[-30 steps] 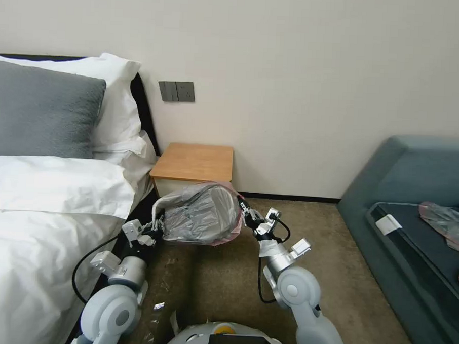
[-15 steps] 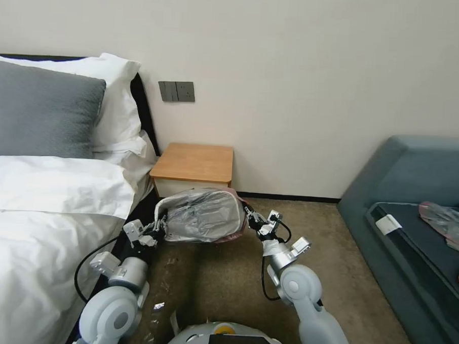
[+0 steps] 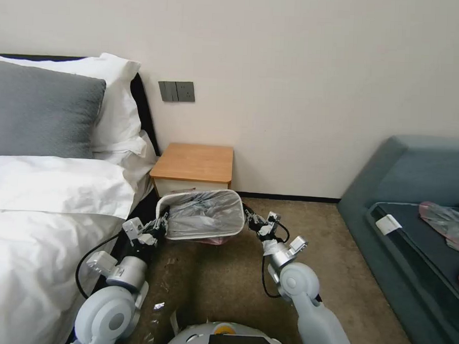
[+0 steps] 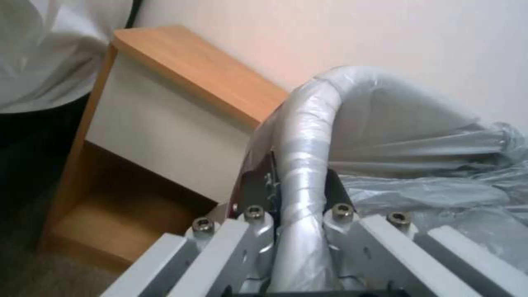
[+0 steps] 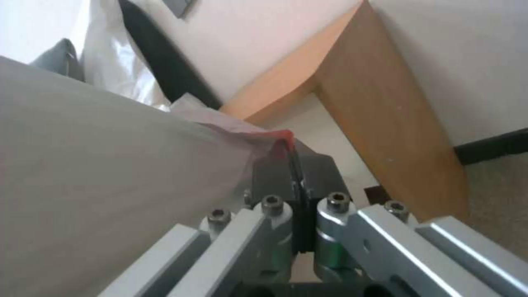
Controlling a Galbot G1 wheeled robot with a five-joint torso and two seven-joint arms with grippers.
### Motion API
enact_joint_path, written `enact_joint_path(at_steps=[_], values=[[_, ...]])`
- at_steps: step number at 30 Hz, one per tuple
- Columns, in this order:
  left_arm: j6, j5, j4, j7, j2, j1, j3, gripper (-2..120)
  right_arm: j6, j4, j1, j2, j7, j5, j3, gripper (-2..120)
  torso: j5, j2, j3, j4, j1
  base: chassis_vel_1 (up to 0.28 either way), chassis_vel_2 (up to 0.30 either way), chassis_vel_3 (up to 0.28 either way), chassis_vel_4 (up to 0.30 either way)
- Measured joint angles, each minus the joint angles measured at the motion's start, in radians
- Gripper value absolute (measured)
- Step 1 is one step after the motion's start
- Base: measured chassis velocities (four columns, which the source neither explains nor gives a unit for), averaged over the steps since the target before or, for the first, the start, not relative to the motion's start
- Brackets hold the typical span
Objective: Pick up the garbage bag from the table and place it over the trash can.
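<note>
There was one garbage bag (image 3: 204,220), one trash can (image 3: 163,199), one table (image 3: 194,163) at the centre of the frame and two grippers: the left gripper (image 3: 158,226) and the right gripper (image 3: 249,217). Two pillows (image 3: 44,110) lay at the upper left, and two crumpled plastic pieces (image 3: 445,219) at the right edge.

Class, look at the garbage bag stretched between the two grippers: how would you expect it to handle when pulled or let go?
The bag looks thin and wrinkly, so probably floppy and light. It drapes over the can's rim, suggesting it follows whatever it covers. The left gripper and right gripper pinch its edges; released, it might slip or sag.
</note>
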Motion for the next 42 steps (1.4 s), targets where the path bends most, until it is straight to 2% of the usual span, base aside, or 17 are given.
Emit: enact_joint_path(at_steps=[5, 12, 13, 19, 21, 22, 25, 26, 29, 30, 32, 33, 34, 36, 37, 40, 42], values=[[-0.001, -0.003, -0.004, 0.005, -0.001, 0.003, -0.001, 3, 0.008, 0.002, -0.006, -0.008, -0.001, -0.017, 0.001, 0, 0.0001, 0.0, 0.0, 0.0001, 0.0, 0.0, 0.0, 0.0, 0.0], [-0.011, -0.002, 0.022, -0.018, -0.004, -0.01, -0.018, 3, 0.041, 0.05, -0.091, -0.05, -0.029, -0.044, 0.036, 28, 0.0001, 0.0, 0.0, 0.0001, 0.0, 0.0, 0.0, 0.0, 0.0], [-0.011, -0.002, 0.022, -0.018, -0.004, -0.01, -0.018, 3, 0.041, 0.05, -0.091, -0.05, -0.029, -0.044, 0.036, 28, 0.0001, 0.0, 0.0, 0.0001, 0.0, 0.0, 0.0, 0.0, 0.0], [-0.015, -0.003, 0.043, -0.047, -0.004, -0.027, -0.022, 3, 0.064, 0.088, -0.154, -0.076, -0.032, -0.057, 0.072, 50, 0.0001, 0.0, 0.0, 0.0, 0.0, 0.0, 0.0, 0.0, 0.0], [-0.015, 0.027, 0.058, -0.054, -0.004, -0.032, -0.017, 3, 0.068, 0.153, -0.175, -0.093, -0.006, -0.067, 0.095, 61, 0.0001, 0.0, 0.0, -0.0003, 0.0, 0.0, 0.0, 0.0, 0.0], [-0.015, 0.027, 0.058, -0.054, -0.004, -0.032, -0.017, 3, 0.068, 0.153, -0.175, -0.093, -0.006, -0.067, 0.095, 61, 0.0001, 0.0, 0.0, -0.0003, 0.0, 0.0, 0.0, 0.0, 0.0], [-0.023, 0.115, 0.081, -0.043, 0.002, -0.03, -0.004, 3, 0.052, 0.281, -0.163, -0.162, 0.035, -0.062, 0.103, 75, -0.0003, 0.0, 0.0, -0.0001, 0.0, 0.0, 0.0, 0.0, 0.0], [-0.023, 0.115, 0.081, -0.043, 0.002, -0.03, -0.004, 3, 0.052, 0.281, -0.163, -0.162, 0.035, -0.062, 0.103, 75, -0.0003, 0.0, 0.0, -0.0001, 0.0, 0.0, 0.0, 0.0, 0.0], [-0.046, 0.241, 0.112, -0.003, 0.011, -0.02, 0.018, 3, 0.029, 0.343, -0.101, -0.285, 0.057, -0.045, 0.09, 89, 0.0001, 0.0, 0.0, 0.0002, 0.0, 0.0, 0.0, 0.0, 0.0], [-0.046, 0.241, 0.112, -0.003, 0.011, -0.02, 0.018, 3, 0.029, 0.343, -0.101, -0.285, 0.057, -0.045, 0.09, 89, 0.0001, 0.0, 0.0, 0.0002, 0.0, 0.0, 0.0, 0.0, 0.0], [-0.047, 0.278, 0.118, 0.005, 0.016, -0.02, 0.034, 3, 0.01, 0.35, -0.043, -0.397, 0.054, -0.03, 0.061, 97, 0.0001, 0.0, 0.0, 0.0, 0.0, 0.0, 0.0, 0.0, 0.0], [-0.047, 0.294, 0.121, 0.01, 0.017, -0.023, 0.044, 3, -0.002, 0.348, 0.001, -0.461, 0.037, -0.025, 0.039, 96, 0.0003, 0.0, 0.0, 0.0, 0.0, 0.0, 0.0, 0.0, 0.0], [-0.047, 0.294, 0.121, 0.01, 0.017, -0.023, 0.044, 3, -0.002, 0.348, 0.001, -0.461, 0.037, -0.025, 0.039, 96, 0.0003, 0.0, 0.0, 0.0, 0.0, 0.0, 0.0, 0.0, 0.0], [-0.047, 0.332, 0.131, 0.021, 0.015, -0.034, 0.066, 3, -0.019, 0.32, 0.096, -0.568, -0.015, -0.028, -0.017, 86, 0.0001, 0.0, 0.0, 0.0003, 0.0, 0.0, 0.0, 0.0, 0.0], [-0.047, 0.332, 0.131, 0.021, 0.015, -0.034, 0.066, 3, -0.019, 0.32, 0.096, -0.568, -0.015, -0.028, -0.017, 86, 0.0001, 0.0, 0.0, 0.0003, 0.0, 0.0, 0.0, 0.0, 0.0], [-0.047, 0.369, 0.14, 0.034, 0.016, -0.05, 0.102, 3, -0.03, 0.31, 0.195, -0.657, -0.045, -0.049, -0.111, 73, 0.0002, 0.0, 0.0, 0.0, 0.0, 0.0, 0.0, 0.0, 0.0], [-0.047, 0.385, 0.143, 0.041, 0.017, -0.054, 0.113, 3, -0.035, 0.316, 0.224, -0.679, -0.048, -0.053, -0.144, 69, 0.0002, 0.0, 0.0, -0.0001, 0.0, 0.0, 0.0, 0.0, 0.0]])
